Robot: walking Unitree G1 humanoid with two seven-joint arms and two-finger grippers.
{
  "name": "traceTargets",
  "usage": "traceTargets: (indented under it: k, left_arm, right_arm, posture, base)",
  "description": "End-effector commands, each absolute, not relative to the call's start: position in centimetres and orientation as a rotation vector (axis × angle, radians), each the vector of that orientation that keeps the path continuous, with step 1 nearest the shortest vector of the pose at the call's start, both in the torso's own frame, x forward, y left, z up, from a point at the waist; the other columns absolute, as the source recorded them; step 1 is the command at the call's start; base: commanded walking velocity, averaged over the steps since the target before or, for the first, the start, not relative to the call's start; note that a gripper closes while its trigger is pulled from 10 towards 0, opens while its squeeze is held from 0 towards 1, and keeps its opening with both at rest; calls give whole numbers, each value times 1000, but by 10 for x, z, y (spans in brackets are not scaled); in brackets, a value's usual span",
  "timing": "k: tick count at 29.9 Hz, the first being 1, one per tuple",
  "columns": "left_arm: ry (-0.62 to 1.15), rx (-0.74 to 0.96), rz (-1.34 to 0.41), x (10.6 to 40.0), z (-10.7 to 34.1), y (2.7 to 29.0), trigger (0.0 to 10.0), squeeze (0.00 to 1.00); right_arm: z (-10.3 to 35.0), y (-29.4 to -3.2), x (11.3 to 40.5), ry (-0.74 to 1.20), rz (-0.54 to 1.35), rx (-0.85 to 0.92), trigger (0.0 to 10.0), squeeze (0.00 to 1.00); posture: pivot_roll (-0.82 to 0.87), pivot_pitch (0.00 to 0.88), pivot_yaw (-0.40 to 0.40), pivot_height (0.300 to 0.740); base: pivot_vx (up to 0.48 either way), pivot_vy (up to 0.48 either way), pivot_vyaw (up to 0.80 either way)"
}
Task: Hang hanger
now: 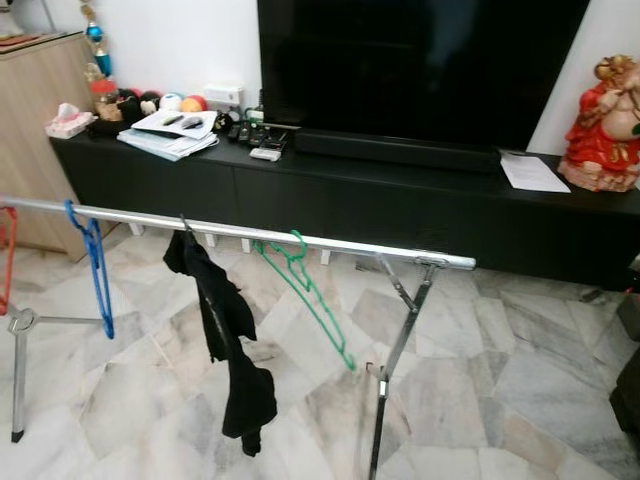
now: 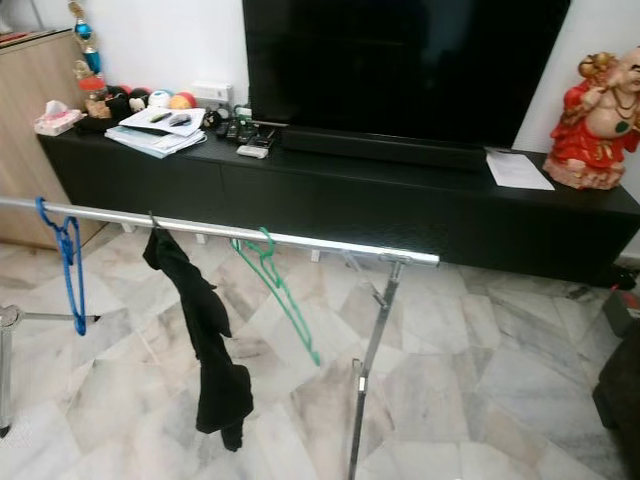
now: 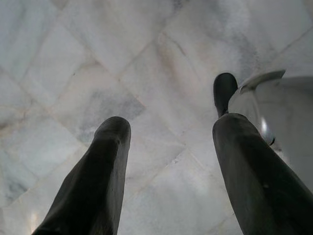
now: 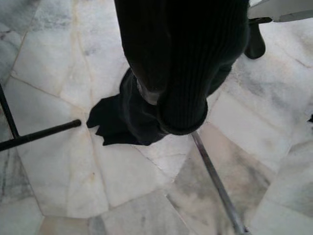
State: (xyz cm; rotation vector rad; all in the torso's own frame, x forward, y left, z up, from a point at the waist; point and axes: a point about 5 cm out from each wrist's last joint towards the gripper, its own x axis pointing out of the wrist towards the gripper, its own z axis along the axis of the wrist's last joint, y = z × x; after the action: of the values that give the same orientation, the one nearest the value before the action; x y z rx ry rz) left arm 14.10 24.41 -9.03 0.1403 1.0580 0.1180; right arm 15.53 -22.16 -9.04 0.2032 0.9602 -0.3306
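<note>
Four hangers hook over the silver rail of the drying rack. The black garment droops from one hanger near mid-rail. The bare green hanger hangs tilted beside it, toward the rail's right end. The bare blue hanger hangs toward the left end.

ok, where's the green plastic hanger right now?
In the left eye view, the green plastic hanger hangs tilted on the silver metal rail, right of the black garment and left of the rack's folding leg, in front of the black TV console.
</note>
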Motion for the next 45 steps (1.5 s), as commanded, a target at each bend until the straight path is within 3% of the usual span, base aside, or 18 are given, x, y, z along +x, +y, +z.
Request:
traceTargets:
  k: [1, 23, 37, 45]
  left_arm:
    - [1065, 151, 122, 138, -90, 248, 10000, 0]
    - [1060, 140, 113, 144, -92, 236, 10000, 0]
    - [1057, 143, 131, 143, -89, 248, 10000, 0]
    - [1050, 147, 131, 143, -89, 248, 10000, 0]
  right_arm:
    - [-91, -219, 157, 967, -326, 206, 10000, 0]
    - [-88, -220, 163, 942, -352, 216, 10000, 0]
    - [-88, -218, 163, 946, -346, 220, 10000, 0]
    - [-89, -218, 162, 951, -343, 216, 10000, 0]
  posture:
    - [-68, 0, 3, 740]
    - [-71, 0, 12, 740]
    - [-63, 0, 16, 740]
    - [-60, 0, 18, 740]
  base:
    - [0, 480, 0]
    - [0, 477, 0]
    - [0, 425, 0]
    - [0, 64, 0]
